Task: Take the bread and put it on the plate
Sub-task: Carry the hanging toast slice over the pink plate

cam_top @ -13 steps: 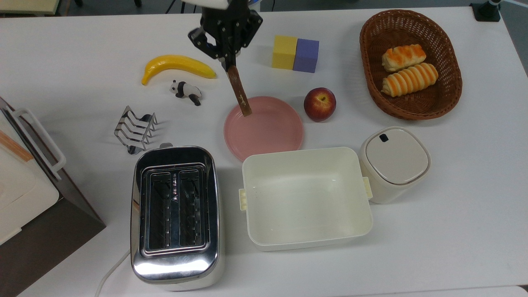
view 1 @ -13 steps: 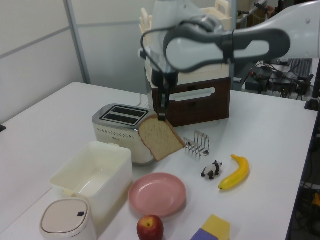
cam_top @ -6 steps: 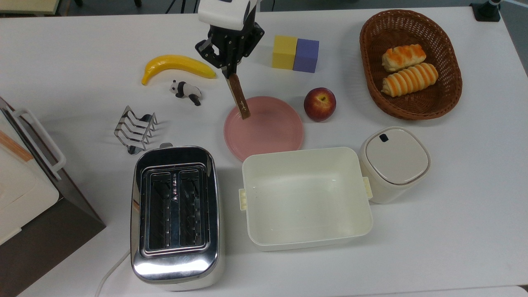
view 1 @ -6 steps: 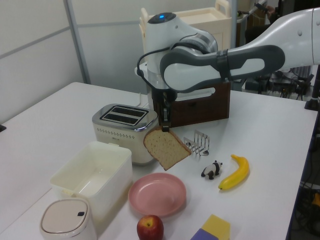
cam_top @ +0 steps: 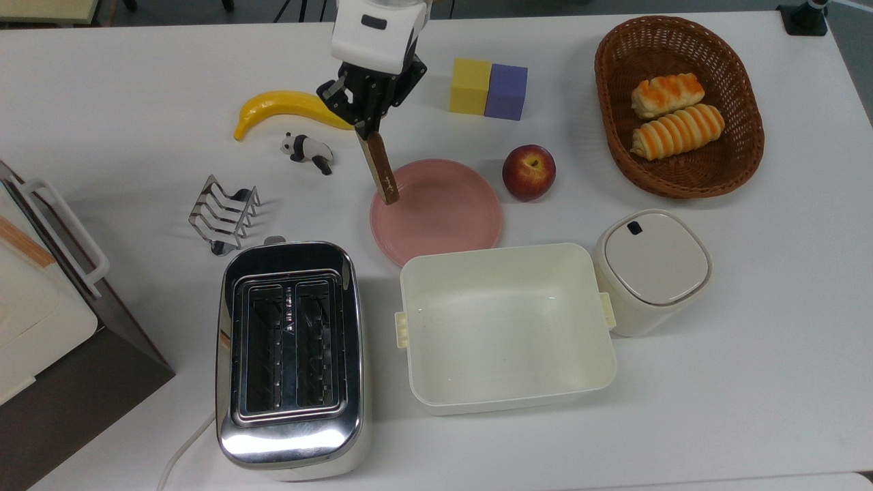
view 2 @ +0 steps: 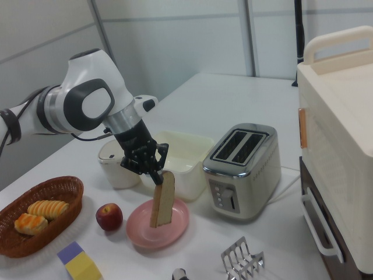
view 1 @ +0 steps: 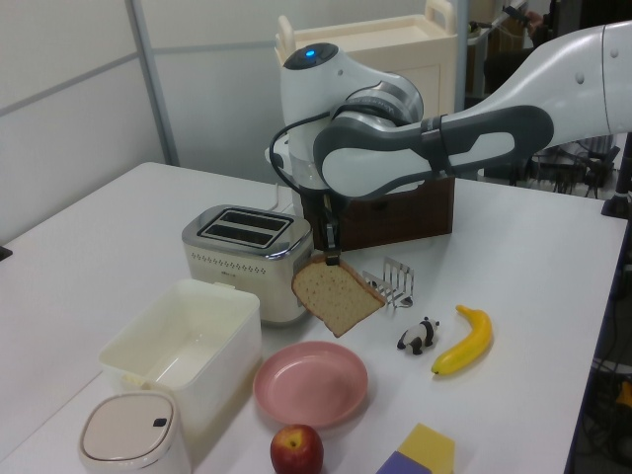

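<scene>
the tool (cam_top: 363, 126) (view 1: 332, 259) (view 2: 157, 176) points down at the worktop (cam_top: 136, 68) and is clamped on the top edge of the bread (cam_top: 379, 168) (view 1: 338, 296) (view 2: 162, 200). the slice hangs on edge, in the air, its flat face turned to the left view and only the brown crust showing in the top view. in the top view its lower end lies over the plate's rim on the side toward the banana; in the right view it hangs over the plate, and whether its bottom touches the plate cannot be told.

the plate (cam_top: 450, 218) (view 1: 316, 387) (view 2: 175, 230) is pink and sits near the middle of the worktop. an apple (cam_top: 528, 172) (view 1: 296, 450) (view 2: 109, 216) stands just beside it, on the side toward the basket. a cream tub (cam_top: 506, 327) (view 1: 178, 346) (view 2: 180, 151) lies just beside the plate toward the top view's bottom edge, with a lidded canister (cam_top: 651, 269) (view 1: 133, 434) next to the tub.

a toaster (cam_top: 290, 358) (view 1: 242, 252) (view 2: 242, 169) stands near the top view's bottom edge, and a metal toast rack (cam_top: 224, 215) (view 1: 393, 281) (view 2: 242, 256) is close by. a banana (cam_top: 286, 109) (view 1: 466, 341) and a small panda (cam_top: 308, 151) (view 1: 419, 336) lie between the rack and the far edge. a yellow block (cam_top: 470, 86) and a purple block (cam_top: 505, 91) touch side by side near the far edge. a wicker basket (cam_top: 614, 136) (view 2: 64, 186) with two rolls (cam_top: 675, 112) sits in the top view's upper right corner.
</scene>
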You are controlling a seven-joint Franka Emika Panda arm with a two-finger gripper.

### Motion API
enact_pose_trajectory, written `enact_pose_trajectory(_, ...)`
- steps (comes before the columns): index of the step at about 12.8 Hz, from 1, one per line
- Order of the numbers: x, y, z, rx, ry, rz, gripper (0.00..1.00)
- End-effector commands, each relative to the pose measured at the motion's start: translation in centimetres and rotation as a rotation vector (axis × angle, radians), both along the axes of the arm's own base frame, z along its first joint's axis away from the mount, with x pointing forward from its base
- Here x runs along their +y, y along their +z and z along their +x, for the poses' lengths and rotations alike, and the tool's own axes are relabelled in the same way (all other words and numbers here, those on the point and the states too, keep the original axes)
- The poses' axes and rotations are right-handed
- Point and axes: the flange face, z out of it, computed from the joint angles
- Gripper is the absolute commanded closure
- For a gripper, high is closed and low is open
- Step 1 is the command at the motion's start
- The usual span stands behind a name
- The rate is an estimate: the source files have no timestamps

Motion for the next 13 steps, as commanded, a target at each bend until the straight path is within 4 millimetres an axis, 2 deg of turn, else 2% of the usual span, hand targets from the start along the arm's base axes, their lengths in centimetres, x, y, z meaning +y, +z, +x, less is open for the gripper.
enact_pose_trajectory(1, 1.3, -0.6, 0.0, -0.017, 0.046, -0.04, 1.0)
enact_pose_trajectory(9, 2.6, -2.8, 1.0, -0.048, 0.022, -0.064, 1.0)
enact_pose_trajectory(13, 5.2, -3.0, 0.5, -0.037, 0.052, -0.06, 1.0)
